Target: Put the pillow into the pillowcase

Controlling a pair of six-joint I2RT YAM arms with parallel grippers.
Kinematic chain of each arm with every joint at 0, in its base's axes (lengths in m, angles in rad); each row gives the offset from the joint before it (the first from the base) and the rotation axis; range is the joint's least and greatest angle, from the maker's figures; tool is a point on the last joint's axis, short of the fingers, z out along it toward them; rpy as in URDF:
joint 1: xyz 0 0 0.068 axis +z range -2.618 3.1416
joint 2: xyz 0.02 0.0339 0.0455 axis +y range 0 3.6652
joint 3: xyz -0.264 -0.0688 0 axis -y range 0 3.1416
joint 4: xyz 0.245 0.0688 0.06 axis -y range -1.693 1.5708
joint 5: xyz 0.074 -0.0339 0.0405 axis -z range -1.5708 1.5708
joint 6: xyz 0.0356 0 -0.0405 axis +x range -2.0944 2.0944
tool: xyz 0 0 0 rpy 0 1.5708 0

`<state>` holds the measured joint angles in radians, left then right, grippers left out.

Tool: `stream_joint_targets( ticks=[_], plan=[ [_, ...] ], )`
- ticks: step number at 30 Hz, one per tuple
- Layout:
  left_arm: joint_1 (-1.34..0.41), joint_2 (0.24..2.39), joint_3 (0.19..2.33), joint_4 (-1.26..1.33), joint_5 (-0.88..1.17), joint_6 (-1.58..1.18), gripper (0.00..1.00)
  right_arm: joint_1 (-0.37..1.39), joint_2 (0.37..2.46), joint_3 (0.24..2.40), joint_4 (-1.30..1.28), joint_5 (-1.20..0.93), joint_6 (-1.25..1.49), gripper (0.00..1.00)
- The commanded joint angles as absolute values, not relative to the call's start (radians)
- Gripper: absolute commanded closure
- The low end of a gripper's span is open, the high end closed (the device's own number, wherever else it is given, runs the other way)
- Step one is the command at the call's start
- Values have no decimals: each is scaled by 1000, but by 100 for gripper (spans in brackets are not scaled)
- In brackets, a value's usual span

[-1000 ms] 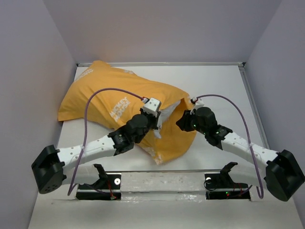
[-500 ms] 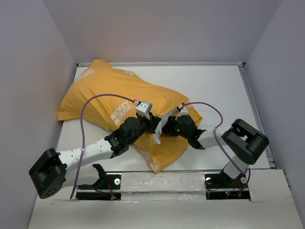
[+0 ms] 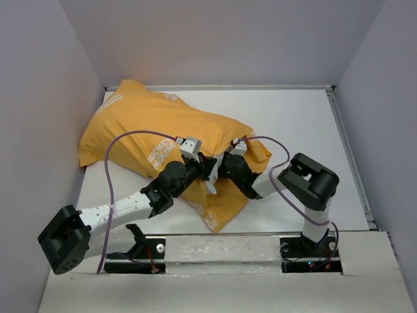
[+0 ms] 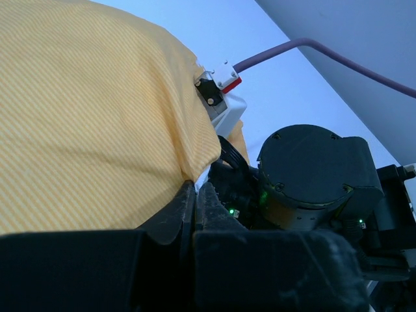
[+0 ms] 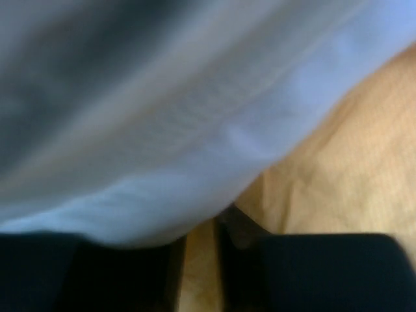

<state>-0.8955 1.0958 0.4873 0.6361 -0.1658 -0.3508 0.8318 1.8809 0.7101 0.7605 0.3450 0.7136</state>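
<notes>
The orange-yellow pillowcase [image 3: 146,124] lies bulging from the back left toward the table's middle, with most of the pillow inside it. A small strip of white pillow [image 3: 212,185] shows at its mouth. My left gripper [image 3: 209,171] is shut on the pillowcase's mouth edge; in the left wrist view its jaws [image 4: 195,188] meet on the orange cloth [image 4: 84,117]. My right gripper [image 3: 222,171] is pressed into the mouth, facing the left one. In the right wrist view its jaws [image 5: 201,224] stand slightly apart, white pillow [image 5: 162,130] above, orange cloth [image 5: 344,149] beside and behind the gap.
The white table [image 3: 300,117] is walled at the back and both sides. My right arm's elbow [image 3: 309,177] is folded high near the front right. Purple cables [image 3: 130,140] loop above both arms. A rail [image 3: 221,242] runs along the near edge.
My right arm has folded in, its gripper sliding left into the pillowcase mouth against the left gripper. The left gripper dipped slightly and turned, still holding the cloth.
</notes>
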Motion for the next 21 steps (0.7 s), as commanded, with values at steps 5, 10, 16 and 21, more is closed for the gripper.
stream_joint_targets(
  ticks=[5,10,16,21],
  plan=[
    [-894,1017,469,792,-160,-367,99,862,1849,762,511,564,637,98],
    [-884,1011,442,827,-155,-380,99,862,1772,706,471,575,598,100],
    [-884,1020,430,880,-112,-422,99,881,1759,770,465,489,575,51],
    [-884,1039,426,917,-77,-449,99,894,1891,909,378,511,584,56]
  ],
)
